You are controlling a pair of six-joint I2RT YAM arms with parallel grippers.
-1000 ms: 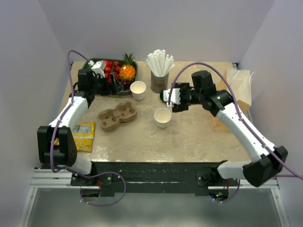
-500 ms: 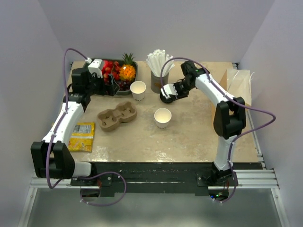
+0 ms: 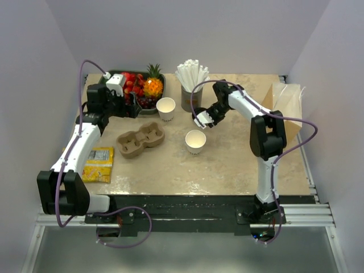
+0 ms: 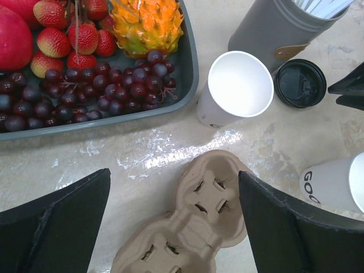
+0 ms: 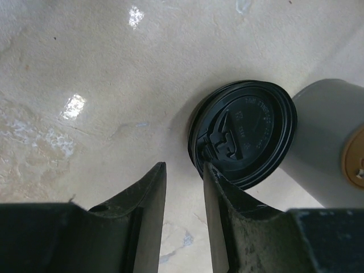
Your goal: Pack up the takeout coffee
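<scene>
- From above, my right end effector [image 3: 203,119] was low over the counter [image 3: 227,162], right at the black lid [image 3: 199,112]. I could not tell from there how far it was open.
- The lid lay just in front of the grey straw cup [image 3: 191,98].
- Two white paper cups stood lidless. The far cup [image 3: 165,108] was left of the straw cup, and the near cup [image 3: 195,141] was mid-counter, right of the pulp carrier [image 3: 141,139].
- My left end effector [image 3: 132,101] was beyond the carrier, toward the back left.
- In the left wrist view, my fingers [image 4: 57,222] were spread wide with nothing gripped, and the carrier lay below the gap.
- The far cup stood upright just beside the fruit tray [image 4: 192,68]. The lid lay flat on the counter beside the straw cup, on neither cup.
- In the right wrist view, my fingers [image 5: 145,199] were a narrow gap apart with only bare counter between them.
- One fingertip sat at the lid's rim, but I could not tell whether it touched.
</scene>
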